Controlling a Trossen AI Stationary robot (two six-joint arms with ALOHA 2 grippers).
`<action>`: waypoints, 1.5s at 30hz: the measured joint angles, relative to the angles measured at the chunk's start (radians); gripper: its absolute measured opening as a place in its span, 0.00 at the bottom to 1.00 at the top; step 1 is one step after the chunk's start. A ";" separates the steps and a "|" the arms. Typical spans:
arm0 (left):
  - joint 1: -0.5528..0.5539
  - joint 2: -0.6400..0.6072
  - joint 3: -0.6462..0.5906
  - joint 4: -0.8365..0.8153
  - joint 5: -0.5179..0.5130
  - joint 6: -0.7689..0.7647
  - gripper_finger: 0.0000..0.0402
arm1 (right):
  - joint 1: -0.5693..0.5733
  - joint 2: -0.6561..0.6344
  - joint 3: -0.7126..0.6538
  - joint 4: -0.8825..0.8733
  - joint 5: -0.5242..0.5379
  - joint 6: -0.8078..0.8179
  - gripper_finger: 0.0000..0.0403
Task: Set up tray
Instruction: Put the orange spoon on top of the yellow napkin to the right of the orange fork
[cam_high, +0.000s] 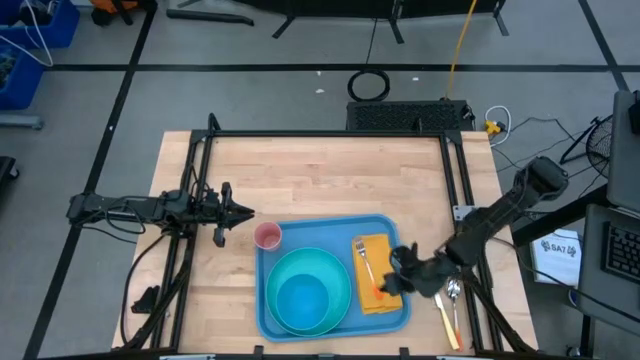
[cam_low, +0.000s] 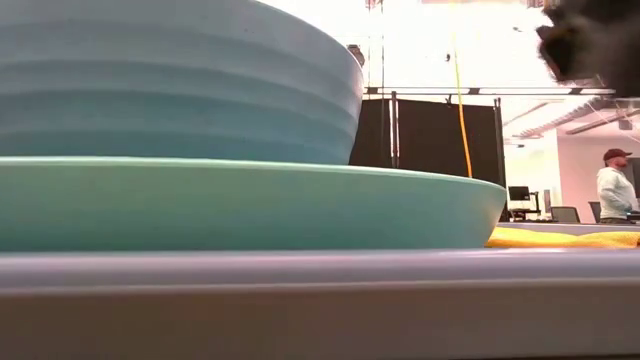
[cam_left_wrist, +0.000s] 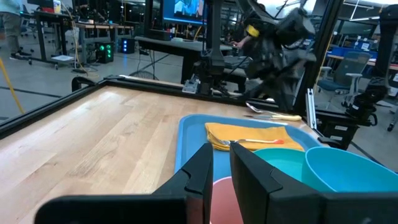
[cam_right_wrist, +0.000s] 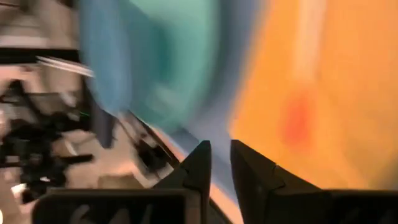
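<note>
On the left side of the wooden worktop (cam_high: 320, 180) we see the left gripper (cam_high: 240, 212) hovering just beside the tray's left edge, pointing toward the pink cup (cam_high: 267, 236). From the left wrist view its fingers (cam_left_wrist: 196, 171) stand close together with only a narrow gap between them, and nothing is held; the pink cup (cam_left_wrist: 222, 199) sits just past their tips.

Moving right, we find the tray (cam_high: 395, 320), blue and rimmed, lying flat at the near middle of the worktop. The pink cup stands at its far left corner. A round turquoise plate (cam_high: 340, 268) takes up the tray's left half, and a blue bowl (cam_high: 302, 300) rests on the plate. From the low view we see the bowl (cam_low: 170, 80) stacked on the plate (cam_low: 240, 205) behind the tray's pale rim (cam_low: 320, 270).

On the tray's right half lies a yellow-orange napkin (cam_high: 372, 252) with a fork (cam_high: 362, 260) on it, its orange handle toward the near edge. The right gripper (cam_high: 397, 280) hangs over the napkin's near right part, close to the fork's handle. Its fingers (cam_right_wrist: 198, 168) show a narrow gap in the right wrist view, with nothing between them.

Farther right, off the tray, a spoon (cam_high: 452, 292) and a yellow-handled utensil (cam_high: 447, 325) lie on the worktop.
</note>
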 joint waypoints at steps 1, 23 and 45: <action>0.000 0.000 0.000 0.000 0.000 0.000 0.14 | 0.028 -0.001 0.000 -0.036 -0.023 0.062 0.11; 0.000 0.000 0.000 0.000 0.000 0.000 0.14 | 0.246 0.017 0.280 -0.870 -0.407 0.503 0.00; 0.000 0.000 0.000 0.000 0.000 0.000 0.14 | 0.270 0.180 0.290 -0.889 -0.446 0.481 0.00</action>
